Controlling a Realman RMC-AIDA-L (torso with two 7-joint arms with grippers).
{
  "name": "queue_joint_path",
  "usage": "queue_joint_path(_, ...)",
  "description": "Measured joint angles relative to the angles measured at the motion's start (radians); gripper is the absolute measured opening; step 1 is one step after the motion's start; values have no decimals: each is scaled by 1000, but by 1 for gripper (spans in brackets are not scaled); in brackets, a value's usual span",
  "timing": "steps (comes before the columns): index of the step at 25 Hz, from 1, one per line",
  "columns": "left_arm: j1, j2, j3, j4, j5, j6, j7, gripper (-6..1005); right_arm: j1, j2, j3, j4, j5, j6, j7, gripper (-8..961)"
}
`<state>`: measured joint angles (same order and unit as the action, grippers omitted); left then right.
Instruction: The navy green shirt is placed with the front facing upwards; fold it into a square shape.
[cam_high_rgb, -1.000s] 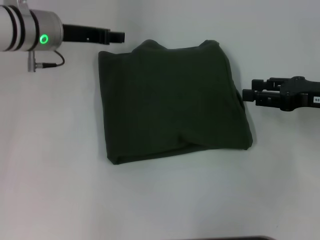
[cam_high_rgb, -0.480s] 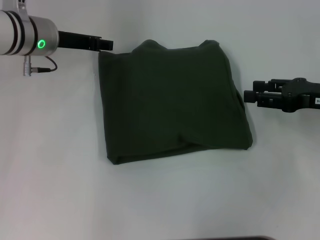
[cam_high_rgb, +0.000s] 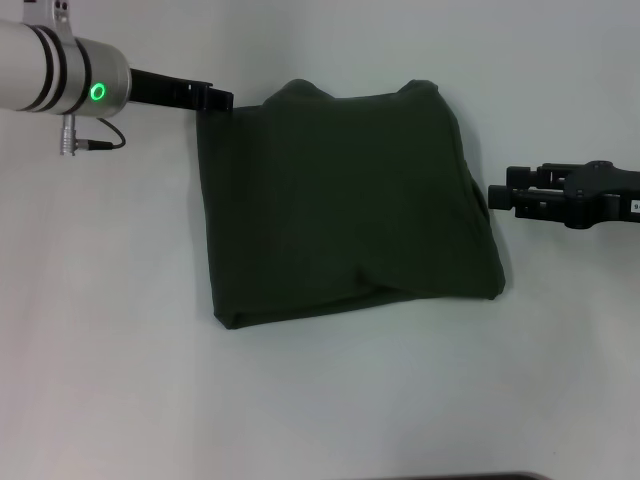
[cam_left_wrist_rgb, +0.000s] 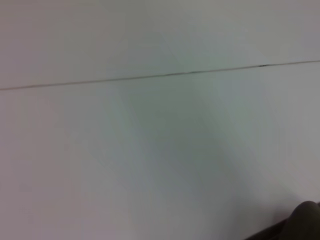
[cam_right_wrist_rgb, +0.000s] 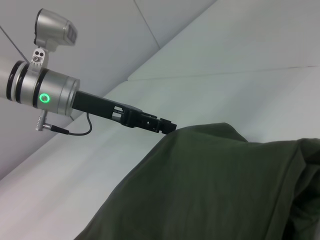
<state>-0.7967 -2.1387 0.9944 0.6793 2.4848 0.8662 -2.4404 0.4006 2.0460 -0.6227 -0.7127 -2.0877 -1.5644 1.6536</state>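
1. One white worktop (cam_high_rgb: 110, 380) fills our whole view, and nothing else lies on it besides the garment.
2. The navy green shirt (cam_high_rgb: 345, 205) lies at the worktop's centre, already folded into a near-square block; no lettering shows. We judge the folding nearly done, with only tidying left.
3. The far edge shows two small humps and the right edge bulges near the lower corner, so the next move, in our judgement, calls for smoothing those edges or lifting both arms clear without dragging the cloth.
4. Our left claw (cam_high_rgb: 222, 99) sits at the shirt's far-left corner, touching or just above the cloth; we cannot tell whether its tips pinch fabric.
5. Our right claw (cam_high_rgb: 497, 195) hangs just beside the shirt's right edge, apart from it; its fingers stand partly open.
6. Nothing blocks either arm; the only risk we see is a claw catching a fold.
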Motion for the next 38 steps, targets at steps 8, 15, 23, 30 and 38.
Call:
queue_joint_path(8,-14,0,1,-34,1,-33,-2,545,-3,0,0,0,0,0,0,595)
queue_joint_path(15,-16,1,2,-37,2,-42,-3,543,-4,0,0,-1,0,0,0,595)
queue_joint_path(23,-19,-1,18,-49,2,-35,4,541,-4,0,-2,1,0,0,0,595)
queue_joint_path(30,-24,-1,27,-43,2,-26,4,301,-3,0,0,10,0,0,0,595)
queue_joint_path(38,-25,2,22,-31,2,-4,-1,125,-4,-1,0,10,0,0,5,595)
